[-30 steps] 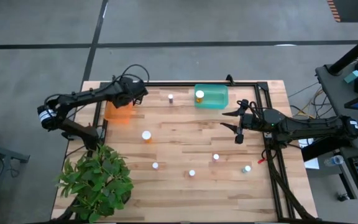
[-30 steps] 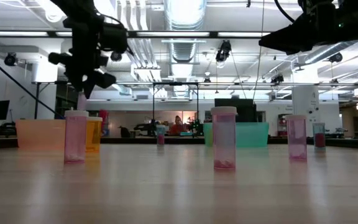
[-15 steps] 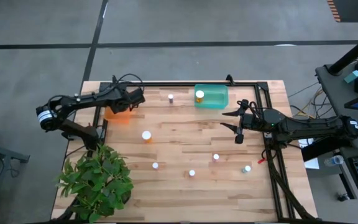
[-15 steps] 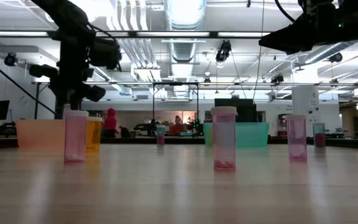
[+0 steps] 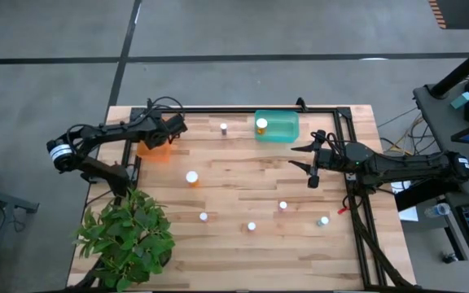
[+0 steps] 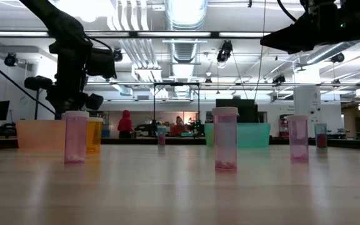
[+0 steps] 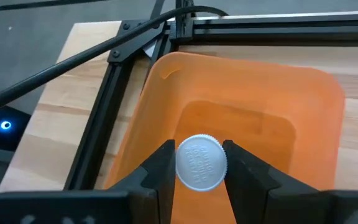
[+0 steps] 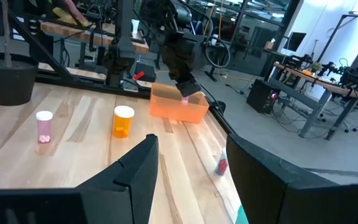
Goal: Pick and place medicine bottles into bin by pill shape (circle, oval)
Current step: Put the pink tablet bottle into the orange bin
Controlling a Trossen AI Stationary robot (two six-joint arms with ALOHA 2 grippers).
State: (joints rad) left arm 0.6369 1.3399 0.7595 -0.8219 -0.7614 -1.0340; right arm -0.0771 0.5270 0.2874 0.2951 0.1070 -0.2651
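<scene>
above, the left gripper pinches a white-capped bottle between its two fingers, held over the inside of the orange bin; the cap faces the wrist camera and the bottle hangs clear of the bin floor. the left arm reaches from the table's left edge toward the far-left corner, its gripper over the bin; in the low view it hangs above the bin. compared with a second ago, this gripper has drawn back a little toward the table's left edge and sits lower in the low view.

the right gripper is spread and holds nothing, hovering above the table near its right side, just in front of the green bin; the right arm stretches in from the right edge, unchanged from the earlier frames.

other bottles stand upright and well apart on the table: an orange one, one near the far edge, three in a loose front row, one near the right, and one inside the green bin. a plant occupies the front-left corner.
</scene>
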